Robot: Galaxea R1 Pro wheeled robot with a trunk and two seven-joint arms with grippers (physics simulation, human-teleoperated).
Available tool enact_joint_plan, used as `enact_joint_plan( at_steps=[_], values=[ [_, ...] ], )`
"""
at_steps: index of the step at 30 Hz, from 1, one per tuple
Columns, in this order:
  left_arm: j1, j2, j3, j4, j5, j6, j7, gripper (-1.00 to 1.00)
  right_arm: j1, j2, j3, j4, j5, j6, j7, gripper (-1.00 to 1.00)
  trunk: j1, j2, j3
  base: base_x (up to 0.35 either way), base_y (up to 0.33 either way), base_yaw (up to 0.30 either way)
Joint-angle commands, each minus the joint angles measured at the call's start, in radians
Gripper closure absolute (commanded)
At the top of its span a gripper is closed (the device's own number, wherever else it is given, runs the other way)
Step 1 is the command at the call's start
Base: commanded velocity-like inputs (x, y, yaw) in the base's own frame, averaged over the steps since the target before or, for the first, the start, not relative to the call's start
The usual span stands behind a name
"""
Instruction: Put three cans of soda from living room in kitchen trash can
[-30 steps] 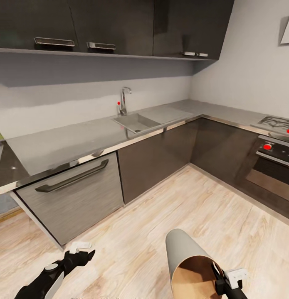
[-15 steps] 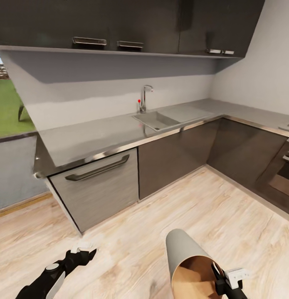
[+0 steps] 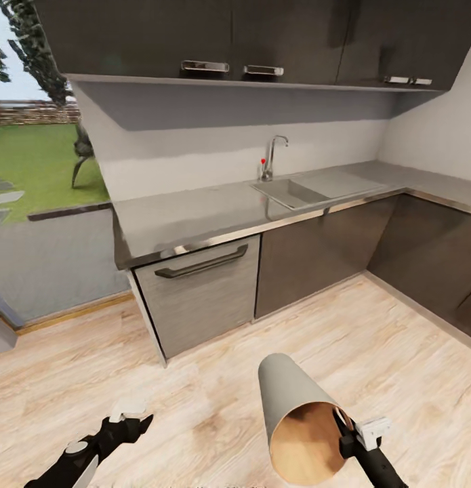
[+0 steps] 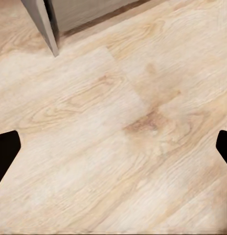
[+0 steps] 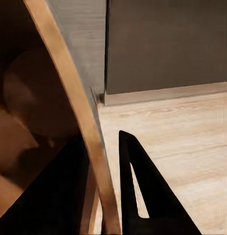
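Note:
I am in the kitchen, with its dark cabinets [image 3: 316, 251] and grey worktop [image 3: 188, 217]. The grey trash can [image 3: 293, 407] is held off the wood floor, tilted, its brown inside facing me. My right gripper [image 3: 345, 434] is shut on its rim, one finger [image 5: 130, 166] outside the wall and the other inside; the rim [image 5: 77, 112] runs between them. My left gripper [image 3: 132, 425] hangs low over the floor, open and holding nothing, its fingertips [image 4: 6, 149] far apart. The soda cans are out of view.
A steel sink [image 3: 296, 191] and tap [image 3: 272, 154] sit in the worktop ahead. A grey appliance front [image 3: 201, 298] with a dark handle ends the cabinet run. A large window [image 3: 32, 163] onto a lawn is at the left. Wood floor [image 3: 215, 386] lies between me and the cabinets.
The whole view has swung left as the camera moved: oven and hob left the picture at the right, the window came in at the left. Both grippers and the trash can kept their places.

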Motion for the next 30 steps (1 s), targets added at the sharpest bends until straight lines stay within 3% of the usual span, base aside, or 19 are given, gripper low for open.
enact_joint_plan(
  at_steps=[1, 3, 6, 11, 12, 16, 26, 30],
  values=[
    [0.018, 0.001, 0.001, 0.000, 0.001, -0.013, -0.002, -1.00, 0.016, -0.001, -0.001, -0.053, -0.005, 0.021, 0.009, 1.00, 0.000, 0.000, -0.001, -0.043, 0.110, 0.221],
    [0.040, 0.002, 0.003, 0.000, 0.002, -0.029, -0.003, -1.00, 0.076, -0.006, -0.003, -0.216, -0.005, 0.149, 0.007, 1.00, 0.000, 0.000, -0.001, -0.018, 0.055, 0.221],
    [0.047, 0.002, 0.003, 0.000, 0.003, -0.035, -0.004, -1.00, 0.120, -0.011, -0.003, -0.360, -0.001, 0.264, 0.005, 1.00, 0.000, 0.000, -0.001, -0.008, 0.023, 0.221],
    [0.050, 0.002, 0.003, 0.001, 0.003, -0.044, -0.004, -1.00, 0.135, -0.011, -0.004, -0.432, 0.067, 0.307, 0.008, 1.00, 0.000, 0.000, -0.002, -0.002, 0.009, 0.221],
    [0.050, 0.002, 0.003, 0.001, 0.001, -0.066, -0.004, -1.00, 0.139, -0.008, -0.005, -0.450, 0.111, 0.318, 0.009, 1.00, 0.000, 0.000, -0.002, -0.001, 0.048, 0.216],
    [0.051, 0.002, 0.003, 0.001, 0.002, -0.096, -0.004, -1.00, 0.146, -0.010, -0.010, -0.459, 0.148, 0.324, 0.011, 1.00, 0.000, 0.000, -0.004, 0.000, 0.151, 0.203],
    [0.052, 0.005, 0.007, 0.000, 0.006, -0.105, -0.014, -1.00, 0.176, -0.016, -0.015, -0.398, 0.153, 0.315, 0.014, 1.00, 0.000, 0.000, -0.008, 0.000, 0.267, 0.175],
    [0.053, 0.024, 0.007, 0.000, 0.006, -0.106, -0.031, -1.00, 0.178, -0.017, -0.015, -0.391, 0.152, 0.314, 0.015, 1.00, 0.000, 0.000, -0.009, 0.000, 0.285, 0.160]
  ],
)
